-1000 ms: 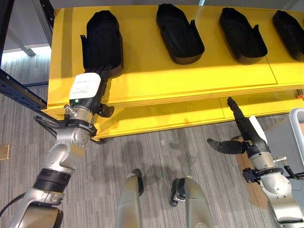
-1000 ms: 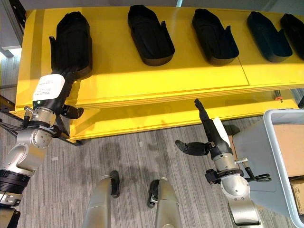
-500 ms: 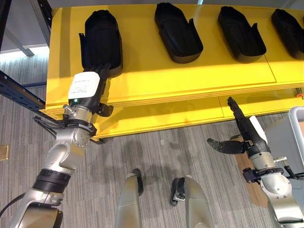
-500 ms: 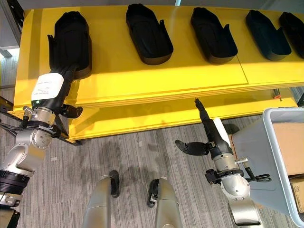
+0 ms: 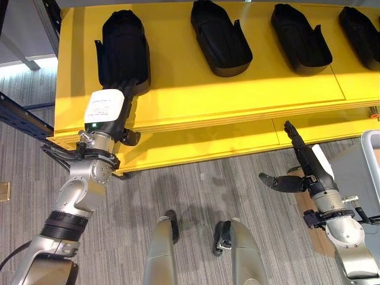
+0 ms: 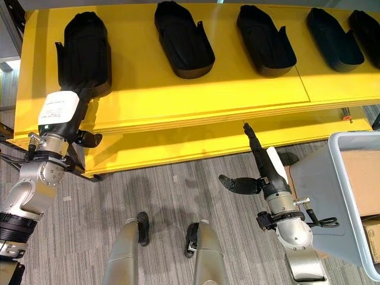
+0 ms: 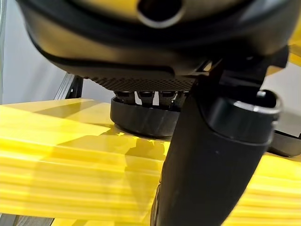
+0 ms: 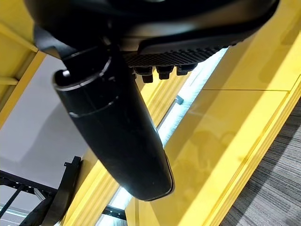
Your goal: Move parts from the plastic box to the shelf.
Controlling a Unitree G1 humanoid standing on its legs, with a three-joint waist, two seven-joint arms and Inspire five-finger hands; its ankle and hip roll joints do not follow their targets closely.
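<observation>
Several black moulded parts lie in a row on the yellow shelf point(image 5: 237, 89). My left hand point(image 5: 105, 110) reaches over the shelf's front edge, and its straight fingers point(image 5: 127, 89) touch the near end of the leftmost part point(image 5: 122, 50). It is open, with the thumb point(image 7: 211, 155) held out below the edge; the left wrist view shows that part point(image 7: 146, 117) just past the fingers. My right hand point(image 6: 261, 160) hangs open in front of the lower shelf board point(image 5: 208, 142), fingers up, thumb point(image 8: 117, 122) out, holding nothing.
A grey plastic box point(image 6: 332, 196) stands at the right with a cardboard box point(image 6: 362, 184) in it. Dark rack uprights point(image 5: 24, 116) border the shelf's left end. Grey carpet lies below the shelves.
The camera has drifted slightly. Neither hand nor any part has visibly moved against the shelf.
</observation>
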